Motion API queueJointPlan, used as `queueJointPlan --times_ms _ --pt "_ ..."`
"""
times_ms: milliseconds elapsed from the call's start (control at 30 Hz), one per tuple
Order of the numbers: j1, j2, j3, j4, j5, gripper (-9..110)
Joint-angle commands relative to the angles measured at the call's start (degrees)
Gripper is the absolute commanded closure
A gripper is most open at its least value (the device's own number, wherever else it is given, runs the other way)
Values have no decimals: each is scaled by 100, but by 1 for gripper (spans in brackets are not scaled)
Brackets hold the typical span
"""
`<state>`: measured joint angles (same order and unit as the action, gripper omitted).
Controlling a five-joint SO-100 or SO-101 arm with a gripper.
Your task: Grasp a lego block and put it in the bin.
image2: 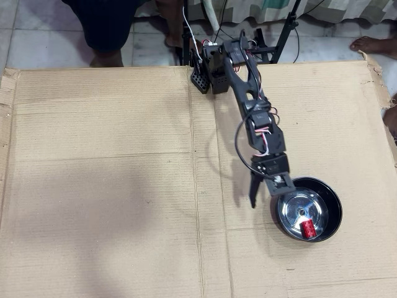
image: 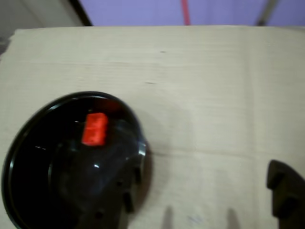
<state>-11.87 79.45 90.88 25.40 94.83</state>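
Observation:
The red lego block (image: 94, 128) lies inside the bin (image: 28, 157), a round steel bowl with a dark rim, at the lower left of the wrist view. In the overhead view the block (image2: 305, 228) rests near the front of the bowl's floor, and the bowl (image2: 332, 214) stands on the cardboard at the right. My gripper (image2: 268, 196) hangs at the bowl's left rim, open and empty, one finger over the cardboard and the other by the rim. In the wrist view the gripper (image: 205, 191) shows one dark finger (image: 284, 193) at the lower right.
A large flat cardboard sheet (image2: 105, 186) covers the work area, with fold lines across it. The arm's base (image2: 214, 65) is at the sheet's far edge. A person's legs and a stand are beyond that edge, and a foot (image2: 372, 43) is at the upper right.

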Motion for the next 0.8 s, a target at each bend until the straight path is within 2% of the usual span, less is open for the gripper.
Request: queueJointPlan --times_ms 0,233,767 --pt "290 1046 668 -9 -202 72" --pt "738 2856 2821 -35 -527 72" --pt "861 6539 6618 -123 -527 72"
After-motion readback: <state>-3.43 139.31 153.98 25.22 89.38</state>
